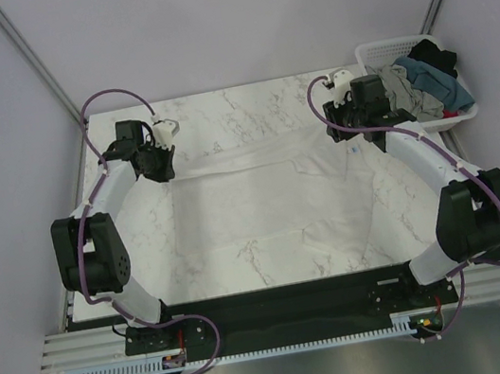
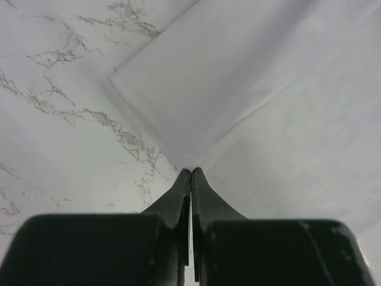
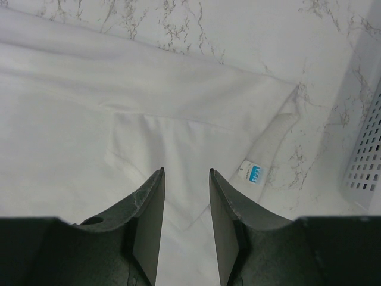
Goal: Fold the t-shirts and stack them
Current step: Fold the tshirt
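On the marble table, pale walls around, the white shirt lies spread and creased, left gripper pinched tight on its edge, right gripper fingers apart over it, basket far right.
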Robot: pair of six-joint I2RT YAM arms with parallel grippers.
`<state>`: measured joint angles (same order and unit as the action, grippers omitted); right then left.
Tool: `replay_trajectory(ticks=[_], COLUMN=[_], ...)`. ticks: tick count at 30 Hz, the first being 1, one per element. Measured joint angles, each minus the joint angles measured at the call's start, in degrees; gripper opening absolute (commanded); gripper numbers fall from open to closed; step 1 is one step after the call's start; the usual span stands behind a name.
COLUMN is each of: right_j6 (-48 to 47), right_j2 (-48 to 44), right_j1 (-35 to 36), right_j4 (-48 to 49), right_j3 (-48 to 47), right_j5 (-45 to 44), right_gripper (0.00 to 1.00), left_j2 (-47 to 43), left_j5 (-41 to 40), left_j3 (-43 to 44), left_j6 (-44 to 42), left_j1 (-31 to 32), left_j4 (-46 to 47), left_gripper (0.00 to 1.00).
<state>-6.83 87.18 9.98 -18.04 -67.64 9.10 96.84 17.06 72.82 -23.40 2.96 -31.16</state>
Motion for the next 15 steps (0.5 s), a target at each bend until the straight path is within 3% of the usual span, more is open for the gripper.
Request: replay_trajectory(ticks=[15], right_j6=[0.0], right_j2=[0.0], right_j1=[0.0], right_j4=[0.0], right_j3=[0.0], right_j5=[-0.1], right_gripper=[0.43], left_j2=[0.0], left_j5=[0.0], left_j3=[0.9], left_j6=[0.0], left_j1=[0.0], left_j4=[0.0], left_gripper=[0.02])
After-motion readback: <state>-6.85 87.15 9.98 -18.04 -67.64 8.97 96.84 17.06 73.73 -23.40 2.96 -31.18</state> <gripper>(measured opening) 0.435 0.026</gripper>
